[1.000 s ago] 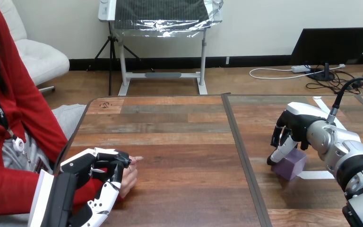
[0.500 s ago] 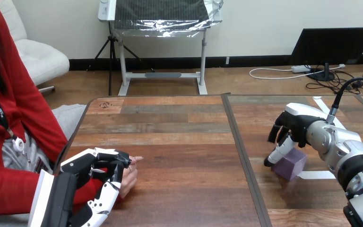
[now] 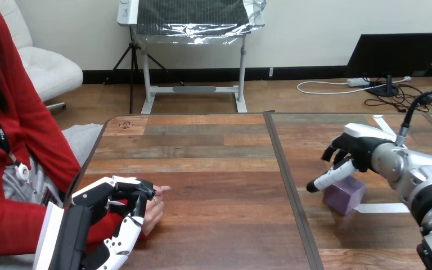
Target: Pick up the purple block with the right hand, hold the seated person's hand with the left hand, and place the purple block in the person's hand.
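smooth purple block [image 3: 344,195] on wood-grain table [image 3: 214,163]

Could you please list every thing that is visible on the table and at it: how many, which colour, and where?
table: one, brown wood planks, across the whole foreground.
purple block: one, purple, resting on the table at the right.
tape strips: two, white, flat on the table at the right, one beside the block and one farther back.
person's hand: one, at the table's left edge, resting on the wood.
left hand: one, black and white, at the lower left, fingers part curled in the air above the person's hand.
right hand: one, black and white, at the right, just above the block with one finger stretched out, not closed round it.
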Controlling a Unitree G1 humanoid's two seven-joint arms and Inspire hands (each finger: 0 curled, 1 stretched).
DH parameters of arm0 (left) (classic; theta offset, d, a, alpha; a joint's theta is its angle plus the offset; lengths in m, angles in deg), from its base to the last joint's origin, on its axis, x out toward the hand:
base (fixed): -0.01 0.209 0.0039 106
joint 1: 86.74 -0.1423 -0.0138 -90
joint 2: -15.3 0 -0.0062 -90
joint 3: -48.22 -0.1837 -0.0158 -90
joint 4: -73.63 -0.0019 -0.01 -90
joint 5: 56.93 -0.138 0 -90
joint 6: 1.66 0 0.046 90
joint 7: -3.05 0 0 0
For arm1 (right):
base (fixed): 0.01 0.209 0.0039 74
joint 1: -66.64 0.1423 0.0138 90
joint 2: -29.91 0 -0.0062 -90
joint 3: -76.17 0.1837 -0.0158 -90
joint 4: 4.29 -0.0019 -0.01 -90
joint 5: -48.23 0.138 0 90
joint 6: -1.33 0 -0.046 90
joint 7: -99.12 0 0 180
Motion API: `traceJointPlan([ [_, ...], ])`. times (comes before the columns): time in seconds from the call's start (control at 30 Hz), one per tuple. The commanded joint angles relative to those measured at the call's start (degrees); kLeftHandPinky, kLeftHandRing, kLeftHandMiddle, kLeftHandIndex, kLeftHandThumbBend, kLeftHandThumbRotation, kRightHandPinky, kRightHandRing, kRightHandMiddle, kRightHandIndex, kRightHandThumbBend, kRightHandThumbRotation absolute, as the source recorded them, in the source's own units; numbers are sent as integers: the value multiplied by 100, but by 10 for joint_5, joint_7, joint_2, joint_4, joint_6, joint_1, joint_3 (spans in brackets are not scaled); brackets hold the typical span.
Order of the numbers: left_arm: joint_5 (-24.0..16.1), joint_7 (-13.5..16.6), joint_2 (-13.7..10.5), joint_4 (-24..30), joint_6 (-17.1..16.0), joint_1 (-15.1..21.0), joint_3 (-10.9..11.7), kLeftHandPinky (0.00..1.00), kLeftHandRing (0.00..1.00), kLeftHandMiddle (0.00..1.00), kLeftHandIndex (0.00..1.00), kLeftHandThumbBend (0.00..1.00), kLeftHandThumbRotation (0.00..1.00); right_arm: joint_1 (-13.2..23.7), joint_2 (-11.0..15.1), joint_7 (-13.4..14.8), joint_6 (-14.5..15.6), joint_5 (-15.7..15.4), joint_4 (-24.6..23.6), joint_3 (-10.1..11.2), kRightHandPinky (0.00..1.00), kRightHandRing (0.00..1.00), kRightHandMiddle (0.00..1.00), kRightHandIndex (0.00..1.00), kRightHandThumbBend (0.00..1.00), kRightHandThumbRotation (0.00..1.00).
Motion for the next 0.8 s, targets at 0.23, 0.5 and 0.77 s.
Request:
traceJointPlan([
  [0.23,-3,5,1,5,-15,23,3,49,61,64,52,23,54,39,30,-14,-9,4,-13,3,75,84,87,88,100,63],
  [0.5,-3,5,2,3,-15,24,2,49,61,64,51,23,53,38,36,-20,-9,9,-13,8,75,85,88,89,100,59],
  [0.77,2,4,2,0,-17,25,1,49,61,64,51,24,53,34,44,-14,-14,13,-14,9,75,85,88,89,100,56],
])
